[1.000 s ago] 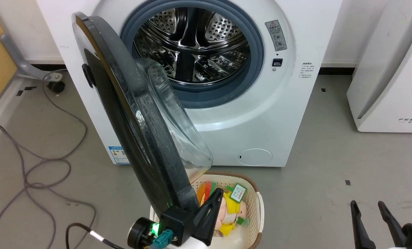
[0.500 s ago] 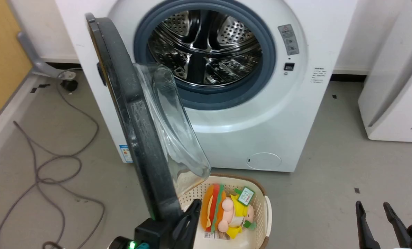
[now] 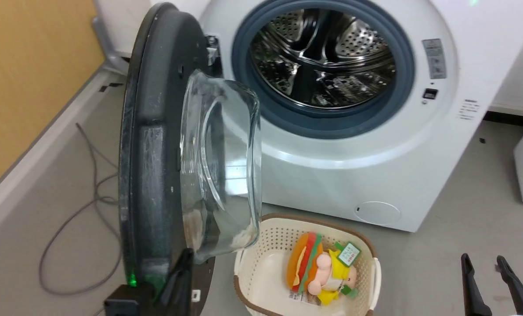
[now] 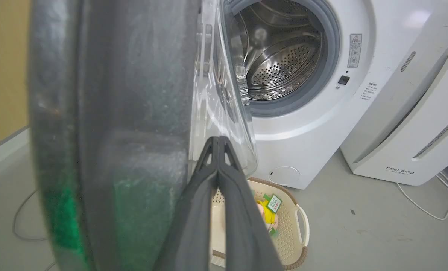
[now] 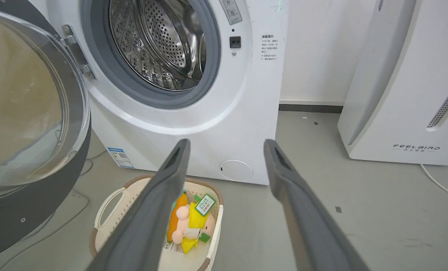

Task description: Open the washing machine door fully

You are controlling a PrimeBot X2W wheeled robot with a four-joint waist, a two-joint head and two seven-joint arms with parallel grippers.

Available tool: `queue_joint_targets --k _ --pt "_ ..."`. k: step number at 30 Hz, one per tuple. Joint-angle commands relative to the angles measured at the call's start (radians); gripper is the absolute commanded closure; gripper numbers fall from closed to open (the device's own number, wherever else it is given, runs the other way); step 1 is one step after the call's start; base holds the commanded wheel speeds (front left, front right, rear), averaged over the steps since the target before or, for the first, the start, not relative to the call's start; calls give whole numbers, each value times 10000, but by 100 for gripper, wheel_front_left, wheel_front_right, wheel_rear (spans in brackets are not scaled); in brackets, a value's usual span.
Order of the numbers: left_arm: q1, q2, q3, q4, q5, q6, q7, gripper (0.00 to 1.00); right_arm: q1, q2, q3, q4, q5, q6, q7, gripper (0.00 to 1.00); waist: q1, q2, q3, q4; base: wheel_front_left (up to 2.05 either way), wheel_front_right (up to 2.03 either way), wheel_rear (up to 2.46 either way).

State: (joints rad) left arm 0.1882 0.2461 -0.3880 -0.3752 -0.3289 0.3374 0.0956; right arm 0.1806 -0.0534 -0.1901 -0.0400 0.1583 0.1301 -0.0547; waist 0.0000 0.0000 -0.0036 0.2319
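The washing machine door (image 3: 151,145) stands swung out at the left, nearly edge-on, with its dark inner face and clear glass bowl (image 3: 219,166) turned toward the basket. My left gripper (image 3: 185,255) is shut with nothing between its fingers, and it rests against the door's lower inner face. In the left wrist view the closed fingertips (image 4: 217,141) lie next to the glass bowl (image 4: 224,94). The white washing machine (image 3: 375,145) shows its steel drum (image 3: 322,57) and grey gasket. My right gripper (image 3: 482,260) hangs open at the lower right, far from the door (image 5: 28,113).
A cream basket (image 3: 279,239) holding plush toys (image 3: 314,267) sits on the floor before the machine, just right of the door. A white FEELBIRD appliance (image 5: 404,94) stands to the right. Cables (image 3: 81,210) trail on the floor left of the door, beside a yellow wall (image 3: 24,66).
The door has swung wider, away from the drum opening, and my shut left gripper has gone with it. The head camera has turned, shifting the machine rightward. The right gripper stays open.
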Motion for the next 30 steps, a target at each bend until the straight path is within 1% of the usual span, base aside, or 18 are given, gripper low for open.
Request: queue_joint_targets --k 1,8,13,17,22,25,30 --pt "177 119 198 -91 -10 145 -58 100 117 32 -22 -36 44 6 -41 0 0 0 45 220 0 0 0" --pt "370 637 1061 77 -113 383 -87 100 28 32 44 -28 47 6 -28 0 0 0 129 348 0 0 0" --pt "434 942 1991 564 -478 530 -285 100 7 32 61 -20 66 6 -32 0 0 0 192 206 0 0 0" --pt "421 1242 2776 1260 -857 504 -502 100 -38 32 56 15 102 6 -36 0 0 0 240 25 0 0 0" --pt "102 1450 3698 2497 -1548 291 -867 100 -63 32 13 73 120 6 -31 0 0 0 249 -142 0 0 0" --pt "-319 1604 4273 3610 -2049 -13 -1199 100 -88 32 29 89 144 6 -24 0 0 0 261 -237 0 0 0" --pt "-1146 1816 4936 5477 -2561 -364 -1763 100 -182 32 130 60 118 6 24 0 0 0 332 -439 0 0 0"
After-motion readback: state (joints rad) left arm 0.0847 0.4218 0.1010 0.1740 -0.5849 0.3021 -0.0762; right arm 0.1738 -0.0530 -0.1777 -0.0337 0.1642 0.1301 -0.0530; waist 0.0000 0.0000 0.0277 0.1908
